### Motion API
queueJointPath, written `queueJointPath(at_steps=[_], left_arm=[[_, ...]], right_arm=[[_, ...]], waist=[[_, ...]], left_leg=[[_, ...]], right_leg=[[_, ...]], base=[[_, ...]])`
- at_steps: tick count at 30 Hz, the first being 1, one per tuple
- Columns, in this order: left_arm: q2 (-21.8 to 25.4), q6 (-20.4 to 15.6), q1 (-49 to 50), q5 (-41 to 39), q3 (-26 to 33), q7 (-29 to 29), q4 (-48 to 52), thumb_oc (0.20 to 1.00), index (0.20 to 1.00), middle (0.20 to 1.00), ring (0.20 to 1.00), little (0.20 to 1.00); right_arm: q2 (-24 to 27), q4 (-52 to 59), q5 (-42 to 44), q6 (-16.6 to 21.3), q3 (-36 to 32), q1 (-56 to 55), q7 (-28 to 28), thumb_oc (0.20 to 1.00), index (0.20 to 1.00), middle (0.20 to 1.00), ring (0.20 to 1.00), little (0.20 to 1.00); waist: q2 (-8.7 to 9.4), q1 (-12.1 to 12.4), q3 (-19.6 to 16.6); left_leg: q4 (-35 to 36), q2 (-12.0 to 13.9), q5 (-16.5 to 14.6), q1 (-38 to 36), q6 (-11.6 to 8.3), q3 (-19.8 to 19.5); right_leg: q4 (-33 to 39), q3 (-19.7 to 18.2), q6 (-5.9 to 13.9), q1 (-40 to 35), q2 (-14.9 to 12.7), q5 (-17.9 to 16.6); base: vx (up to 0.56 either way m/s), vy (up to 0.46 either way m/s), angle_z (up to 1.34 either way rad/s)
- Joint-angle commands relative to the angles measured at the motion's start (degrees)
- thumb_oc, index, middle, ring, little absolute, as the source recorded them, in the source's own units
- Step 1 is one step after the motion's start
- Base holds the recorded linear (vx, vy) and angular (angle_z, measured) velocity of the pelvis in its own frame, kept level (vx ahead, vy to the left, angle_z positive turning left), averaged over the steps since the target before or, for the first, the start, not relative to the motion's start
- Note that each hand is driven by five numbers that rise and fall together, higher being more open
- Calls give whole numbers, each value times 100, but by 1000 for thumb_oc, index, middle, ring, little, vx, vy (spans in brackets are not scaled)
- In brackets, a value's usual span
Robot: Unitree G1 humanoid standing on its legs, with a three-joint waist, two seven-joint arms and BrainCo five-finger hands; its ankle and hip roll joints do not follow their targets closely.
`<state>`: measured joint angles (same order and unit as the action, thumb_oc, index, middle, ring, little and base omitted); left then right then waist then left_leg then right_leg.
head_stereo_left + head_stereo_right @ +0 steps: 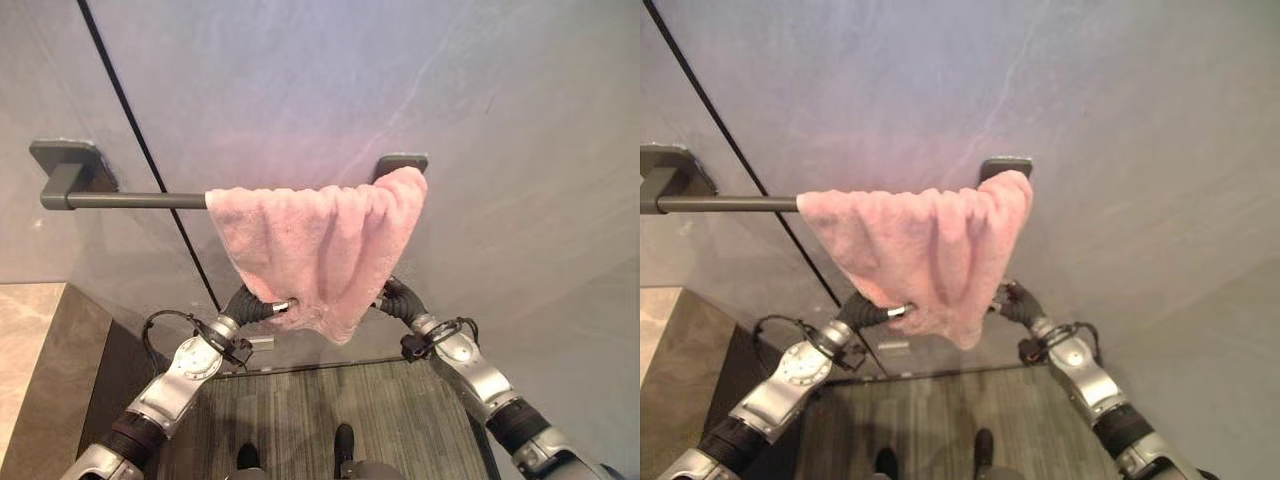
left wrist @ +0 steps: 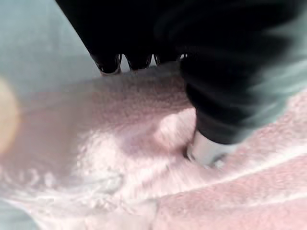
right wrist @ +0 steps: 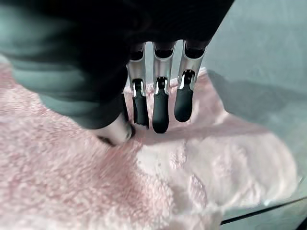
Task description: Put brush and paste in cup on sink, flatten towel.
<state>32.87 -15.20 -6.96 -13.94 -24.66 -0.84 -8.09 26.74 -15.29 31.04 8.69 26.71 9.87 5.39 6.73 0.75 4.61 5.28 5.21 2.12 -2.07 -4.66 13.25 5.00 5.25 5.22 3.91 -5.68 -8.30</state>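
Observation:
A pink towel [image 1: 320,245] hangs bunched at the right end of a dark grey bar [image 1: 130,200] on the grey wall, its lower edge drooping to a point. My left hand [image 1: 258,305] is at the towel's lower left edge. Its thumb [image 2: 206,148] presses into the cloth while its fingers [image 2: 109,64] sit behind the edge, pinching it. My right hand [image 1: 397,298] is at the lower right edge, partly behind the cloth. Its curled fingers [image 3: 160,115] and thumb [image 3: 115,134] close on a fold of the towel [image 3: 192,172].
The bar's two wall mounts [image 1: 65,160] [image 1: 400,162] stand out from the wall. A thin black seam [image 1: 150,160] runs down the wall behind the bar. A beige stone counter [image 1: 30,350] lies at lower left, above a striped floor [image 1: 330,400].

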Motion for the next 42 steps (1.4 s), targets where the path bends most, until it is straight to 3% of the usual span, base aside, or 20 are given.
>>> queueJointPath(at_steps=[1, 9, 14, 17, 19, 22, 23, 24, 25, 26, 31, 34, 37, 42], left_arm=[[59, -131, -141, -205, 84, 41, -220, 200, 200, 200, 200, 200], [98, -129, 309, -213, 511, 123, 108, 200, 200, 200, 200, 200], [94, -260, 647, -450, 968, 127, 880, 200, 200, 200, 200, 200], [50, -346, 766, -555, 1133, 63, 1319, 200, 200, 200, 200, 200], [37, -394, 786, -636, 1212, -22, 1457, 200, 200, 200, 200, 200], [57, -409, 854, -549, 1346, -152, 1414, 200, 200, 200, 200, 200], [74, -383, 934, -487, 1441, -182, 1358, 200, 200, 200, 200, 200], [74, -382, 940, -485, 1444, -183, 1362, 200, 200, 200, 200, 200], [102, -354, 1019, -439, 1527, -198, 1373, 200, 200, 200, 200, 200], [97, -298, 1208, -350, 1699, -258, 1275, 200, 200, 200, 200, 200], [-54, -276, 1511, -243, 2060, -526, 875, 200, 200, 200, 200, 200], [-599, -308, 1514, 76, 2490, -1621, -81, 200, 200, 200, 200, 200], [-443, -231, 1524, 451, 2134, -1305, -89, 200, 200, 200, 200, 200], [-378, -275, 1406, 388, 1861, -1195, 25, 200, 200, 200, 200, 200]], right_arm=[[21, 222, 317, 278, -215, 67, 94, 200, 200, 200, 200, 200], [195, 1124, 774, 377, -535, -340, 403, 200, 200, 200, 200, 200], [186, 1856, 979, 485, -705, -615, 584, 200, 200, 200, 200, 200], [144, 2172, 950, 513, -480, -455, 594, 200, 200, 200, 200, 200], [186, 2212, 591, 554, -336, -258, 458, 200, 200, 200, 200, 200], [536, 2317, -747, 491, -294, -8, 90, 200, 200, 200, 200, 200], [596, 2265, -975, 399, -354, -59, 21, 253, 253, 253, 253, 253], [594, 2270, -983, 395, -351, -63, 17, 373, 373, 373, 373, 373], [623, 2221, -1012, 347, -433, -150, -15, 752, 752, 752, 752, 752], [577, 2015, -1136, 234, -609, -427, -136, 1000, 1000, 1000, 1000, 1000], [455, 1696, -1320, 182, -825, -722, -342, 1000, 1000, 1000, 1000, 1000], [203, 1481, -1303, 133, -820, -925, -589, 1000, 1000, 1000, 1000, 1000], [189, 1293, -1235, 89, -763, -958, -545, 1000, 1000, 1000, 1000, 1000], [88, 1031, -1328, 77, -725, -1089, -645, 1000, 1000, 1000, 1000, 1000]], waist=[[-25, 45, -334], [-112, 66, -444], [-138, 65, -454], [-150, 131, -439], [-152, 171, -429], [-145, 179, -399], [-142, 180, -382], [-142, 178, -384], [-132, 184, -375], [-117, 211, -348], [-76, 299, -300], [17, 409, -247], [12, 415, -211], [0, 418, -235]], left_leg=[[-28, 53, -23, 149, -33, -51], [-28, 91, -22, -1, -47, -42], [-28, 81, -33, -42, -40, -68], [-28, 66, -35, -49, -27, -115], [-28, 54, -31, -45, -20, -136], [-28, 50, -24, -41, -13, -142], [-28, 49, -20, -35, -11, -142], [-28, 49, -20, -35, -11, -142], [-28, 45, -20, -29, -7, -150], [-28, 35, -23, -12, -1, -171], [-28, 9, -20, 26, 11, -244], [-28, 8, -3, 78, 6, -280], [-28, 10, 7, 113, 15, -278], [-28, -5, 8, 138, 13, -287]], right_leg=[[-41, -168, 518, -95, -401, -104], [-59, -135, 487, -247, -384, -10], [-84, -100, 487, -310, -407, 26], [-80, -67, 471, -346, -430, 39], [-92, -52, 468, -348, -442, 38], [-107, -51, 464, -337, -444, 34], [-113, -48, 459, -327, -444, 36], [-114, -48, 459, -328, -444, 37], [-116, -40, 456, -325, -444, 38], [-110, -9, 456, -335, -456, 37], [-90, 64, 456, -353, -476, 39], [-68, 113, 448, -345, -485, 30], [-65, 125, 457, -319, -489, 20], [-57, 126, 456, -313, -494, 26]], base=[[35, -7, -3], [0, 0, 0], [0, 0, 0], [-3, 3, 1], [0, 0, 0], [0, 0, 0], [0, 0, 0], [0, 0, 0], [0, 0, 0], [0, 0, 0], [20, -4, 11], [7, -19, 7], [0, 0, 0], [0, 0, 0]])
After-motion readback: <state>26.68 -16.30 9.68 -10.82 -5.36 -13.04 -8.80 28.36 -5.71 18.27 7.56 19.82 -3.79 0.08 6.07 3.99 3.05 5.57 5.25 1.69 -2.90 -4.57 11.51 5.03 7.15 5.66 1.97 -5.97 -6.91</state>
